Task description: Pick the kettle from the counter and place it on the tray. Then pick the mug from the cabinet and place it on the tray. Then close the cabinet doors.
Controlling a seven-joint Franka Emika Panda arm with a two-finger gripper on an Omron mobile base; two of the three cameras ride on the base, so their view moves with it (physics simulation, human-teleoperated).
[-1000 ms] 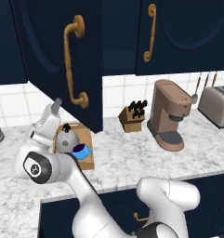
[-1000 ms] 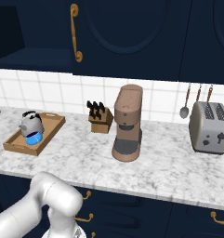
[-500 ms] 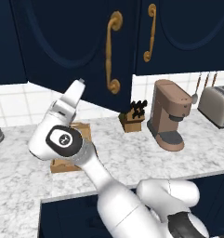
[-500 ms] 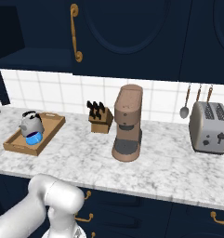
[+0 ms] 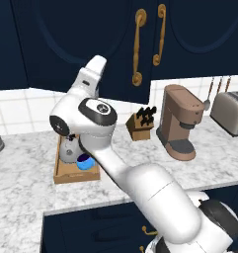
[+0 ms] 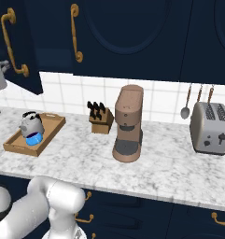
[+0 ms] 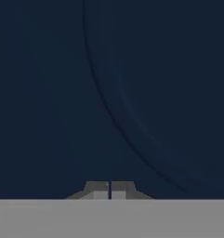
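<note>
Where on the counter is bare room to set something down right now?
Bare marble lies between the tray and knife block, along the counter front, and between coffee machine and toaster. The tray is crowded: kettle and mug.

Rendered kitchen under even, soft light w/ no visible source. Marbled counter (image 6: 146, 163) and white wall tiles (image 6: 156, 95) read bright; navy cabinet doors (image 5: 91, 39) stay dark, panel grooves barely legible. Shadows faint: soft patch under coffee machine (image 6: 128, 126), dim strip under the wall cupboards. Mild sheen on the white arm (image 5: 140, 183) and on the toaster (image 6: 209, 128), no hard glare. Brass handles (image 5: 138, 47) catch a little light. Both base views sharp enough but coarse, jagged edges, slight softness overall. Hand view very dim, low contrast: near-uniform navy, one curved groove just traceable, fingertips (image 7: 102, 190) blocky and pixelated.
</note>
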